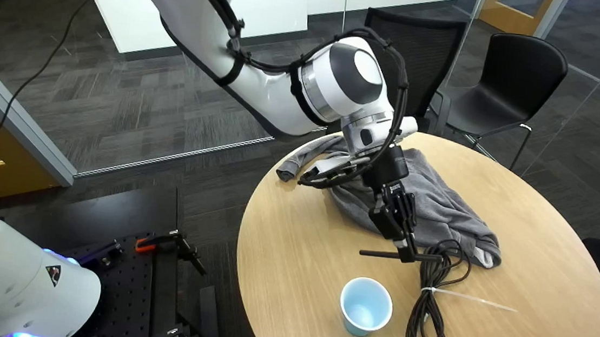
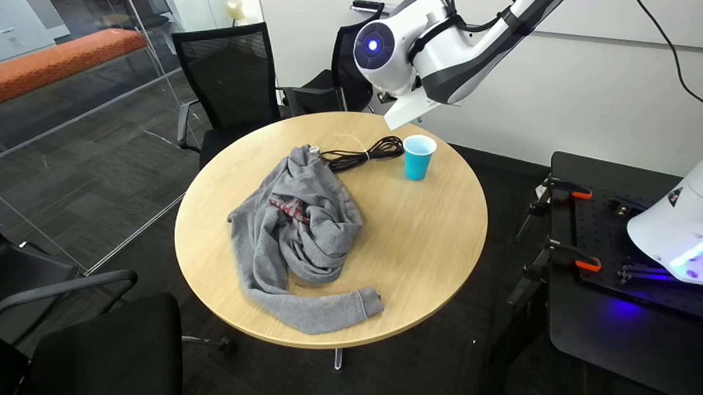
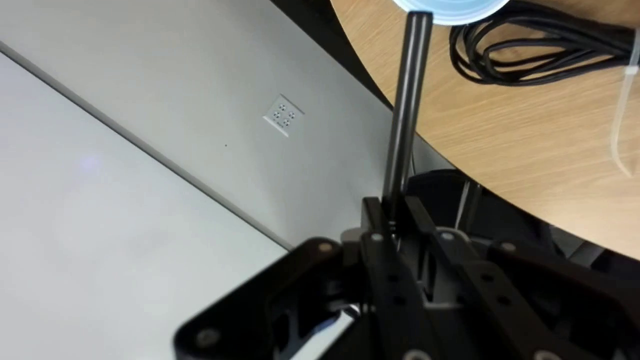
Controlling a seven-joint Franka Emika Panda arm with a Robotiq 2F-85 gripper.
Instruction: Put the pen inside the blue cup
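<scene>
Nearest in the wrist view looms the gripper (image 3: 393,209), jaws pinched on its catch! Lower down, the round table (image 2: 417,236) bears the rest: a grey sweatshirt (image 2: 330,245) sprawls, leaving bare wood to work over; a coiled cable (image 3: 607,40), bound presumably against straggling, lies just beside the blue cup (image 1: 365,310), which stands upright, mouth up. And that catch: the pen (image 3: 407,105), held aloft partway along, ends jutting both sides. Secure, I'd judge, but crosswise; it likely needs tipping, or it might bridge the rim.
</scene>
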